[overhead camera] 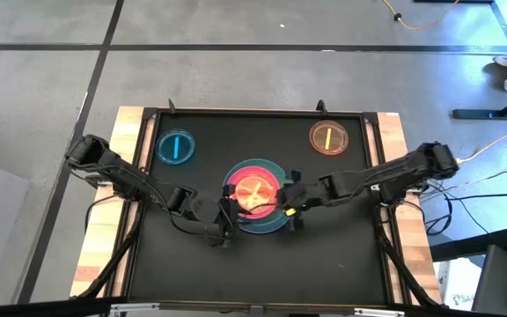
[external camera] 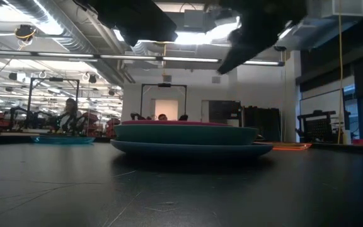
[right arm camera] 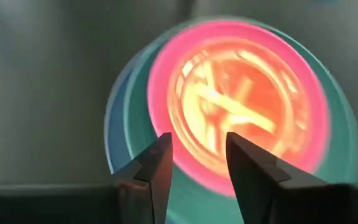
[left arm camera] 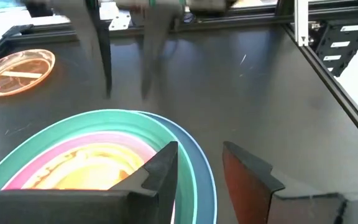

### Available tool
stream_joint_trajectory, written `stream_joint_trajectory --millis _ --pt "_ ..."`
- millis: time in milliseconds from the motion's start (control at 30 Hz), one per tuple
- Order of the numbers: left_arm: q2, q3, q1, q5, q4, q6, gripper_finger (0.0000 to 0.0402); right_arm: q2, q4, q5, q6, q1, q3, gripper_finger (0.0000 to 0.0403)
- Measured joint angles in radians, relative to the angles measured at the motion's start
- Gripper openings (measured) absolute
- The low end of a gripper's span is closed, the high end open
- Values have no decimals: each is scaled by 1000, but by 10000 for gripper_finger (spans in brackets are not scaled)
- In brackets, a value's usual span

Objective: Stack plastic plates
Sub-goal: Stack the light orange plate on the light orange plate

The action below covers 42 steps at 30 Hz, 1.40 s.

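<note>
Hovering over the stack in the middle of the high view, the right gripper (overhead camera: 282,199) reaches in from the right with its fingers (right arm camera: 157,168) spread apart and nothing between them; in its wrist view they frame the near rim of the pink plate (right arm camera: 166,93). The left gripper (overhead camera: 224,220) sits at the stack's lower-left edge, its jaws also parted and empty, one finger (left arm camera: 160,168) over the teal plate's rim, the other beside the stack above the black table (left arm camera: 260,81).

The stack (overhead camera: 255,195) lies at centre frame: a large light blue plate (external camera: 188,149) on the bottom, a teal plate (external camera: 184,133) nested on it, the pink plate inside that, and an orange translucent dish (right arm camera: 229,106) on top.

Two small dishes stand well apart from the stack: a blue dish (overhead camera: 176,147) in the upper left of the table and a second orange dish (overhead camera: 328,137) in the upper right. Each shows a pale bar across its middle.
</note>
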<state>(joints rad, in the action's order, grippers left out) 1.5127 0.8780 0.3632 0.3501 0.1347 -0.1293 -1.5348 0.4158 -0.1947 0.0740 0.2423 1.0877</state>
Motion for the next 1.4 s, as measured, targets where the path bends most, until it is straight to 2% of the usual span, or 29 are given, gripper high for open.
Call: stream_joint_trajectory --millis 67,233,367,533,833,933,1067,1233,1400 --pt "0 0 0 0 0 -1 119 51 96 -49 7 3 -17 142" --pt "0 0 0 0 -3 -25 119 166 183 -206 44 -18 -120 142" --pt "0 0 0 0 -4 -25 119 245 186 -224 65 -91 -251 142" --pt "0 0 -3 4 -4 -25 119 279 179 -232 77 -249 -390 142" --pt "0 0 -3 7 -3 -25 119 244 25 -232 -77 -541 -488 142" --pt "0 0 -4 8 -3 -25 119 205 -40 -173 -127 -615 -489 142" --pt "0 0 -5 8 -4 -25 119 138 -108 -104 -161 -690 -489 142" --pt "0 0 -5 8 -6 -25 119 61 -159 -147 -169 -768 -489 142" --pt "0 0 -5 8 -9 -25 119 29 -176 -123 -159 -816 -486 126"
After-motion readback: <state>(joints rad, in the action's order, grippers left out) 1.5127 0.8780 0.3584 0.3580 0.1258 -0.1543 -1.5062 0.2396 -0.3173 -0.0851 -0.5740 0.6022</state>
